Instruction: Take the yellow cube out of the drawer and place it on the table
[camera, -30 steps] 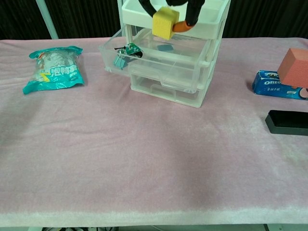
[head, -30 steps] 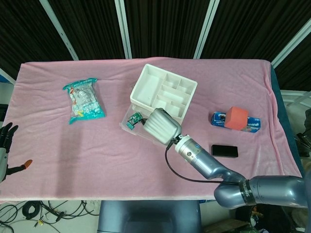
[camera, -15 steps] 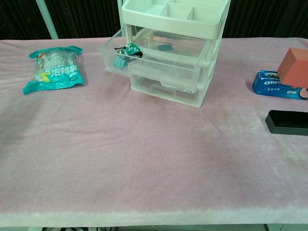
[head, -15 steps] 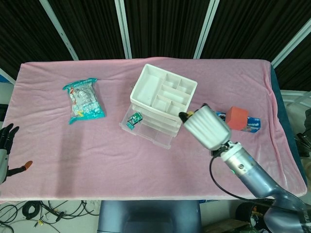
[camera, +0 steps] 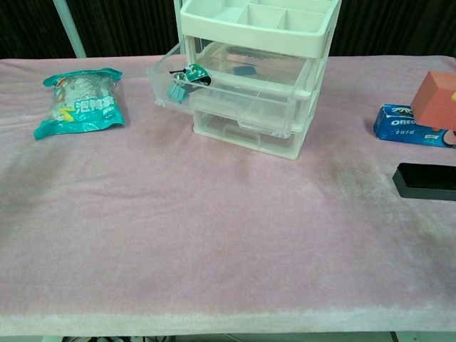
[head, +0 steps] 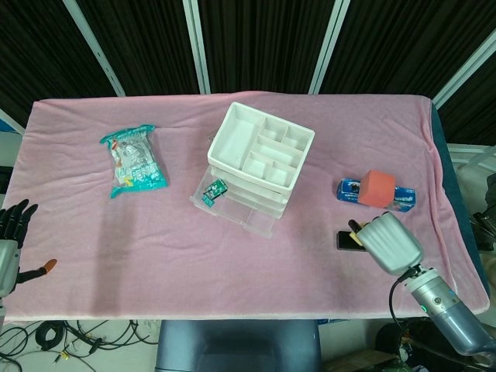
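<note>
Caption: Robot's right hand (head: 390,242) hovers low over the near right of a pink table (head: 232,271); the yellow cube shows between its fingers.

Detail: The right hand is seen from its back, palm down, above a flat black object (camera: 426,182). Its fingers are curled round the yellow cube. The cube is partly hidden under this palm. The open drawer (camera: 168,78) of the clear drawer unit (head: 262,147), mid-table, holds only small green and blue items. Such a cube is probably light and firm, and best pinched on two opposite flat faces. The left hand (head: 9,236), at the near left edge, is spread and empty.
</note>
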